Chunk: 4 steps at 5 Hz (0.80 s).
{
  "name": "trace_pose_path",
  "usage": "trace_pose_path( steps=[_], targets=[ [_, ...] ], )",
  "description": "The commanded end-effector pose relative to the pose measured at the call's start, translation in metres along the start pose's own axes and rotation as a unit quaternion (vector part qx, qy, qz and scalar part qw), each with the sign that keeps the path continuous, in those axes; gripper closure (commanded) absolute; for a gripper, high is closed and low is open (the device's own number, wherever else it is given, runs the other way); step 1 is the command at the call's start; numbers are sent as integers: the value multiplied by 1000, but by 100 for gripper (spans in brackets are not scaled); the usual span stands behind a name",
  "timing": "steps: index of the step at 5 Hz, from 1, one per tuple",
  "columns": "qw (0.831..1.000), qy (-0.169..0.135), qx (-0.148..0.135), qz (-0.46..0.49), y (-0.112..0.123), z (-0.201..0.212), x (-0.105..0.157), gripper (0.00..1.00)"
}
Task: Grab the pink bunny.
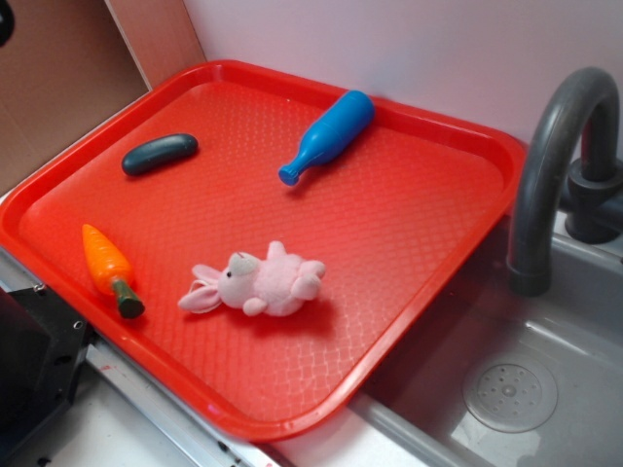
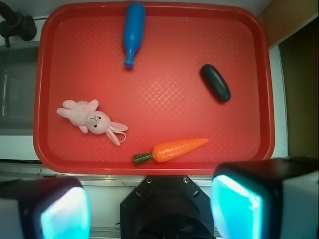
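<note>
- Cyan-padded pincer [image 2: 149, 209] hangs spread wide at the wrist view's bottom edge, holding nothing.
- Orange carrot [image 2: 172, 150] lies nearest, at its 12 o'clock.
- Pink bunny [image 2: 92, 119] lies at 10 o'clock on the red tray [image 2: 259, 74], apart from everything.
- Blue bottle [image 2: 133, 32] and dark pickle [image 2: 215, 83] sit farther off.

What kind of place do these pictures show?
Probably a toy kitchen set up for robot practice: a grey sink with a faucet, and a red tray holding the pink bunny and a toy carrot.
</note>
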State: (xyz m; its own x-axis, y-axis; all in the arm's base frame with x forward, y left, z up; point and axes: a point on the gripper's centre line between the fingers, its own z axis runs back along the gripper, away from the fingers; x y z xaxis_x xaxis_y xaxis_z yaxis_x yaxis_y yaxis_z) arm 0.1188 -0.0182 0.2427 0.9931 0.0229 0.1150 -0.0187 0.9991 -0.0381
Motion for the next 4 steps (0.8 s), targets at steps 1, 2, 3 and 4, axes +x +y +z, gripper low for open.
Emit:
trace_pose_path(
  steps=[1, 2, 3, 4],
  targets=[
    [1000, 0, 0, 0, 0, 0, 0, 0],
    [991, -30, 15, -127, -8, -18, 20, 0],
    [966, -46, 27, -252, -27, -37, 46, 0],
    [925, -52, 36, -374, -58, -58, 56, 0]
  ],
)
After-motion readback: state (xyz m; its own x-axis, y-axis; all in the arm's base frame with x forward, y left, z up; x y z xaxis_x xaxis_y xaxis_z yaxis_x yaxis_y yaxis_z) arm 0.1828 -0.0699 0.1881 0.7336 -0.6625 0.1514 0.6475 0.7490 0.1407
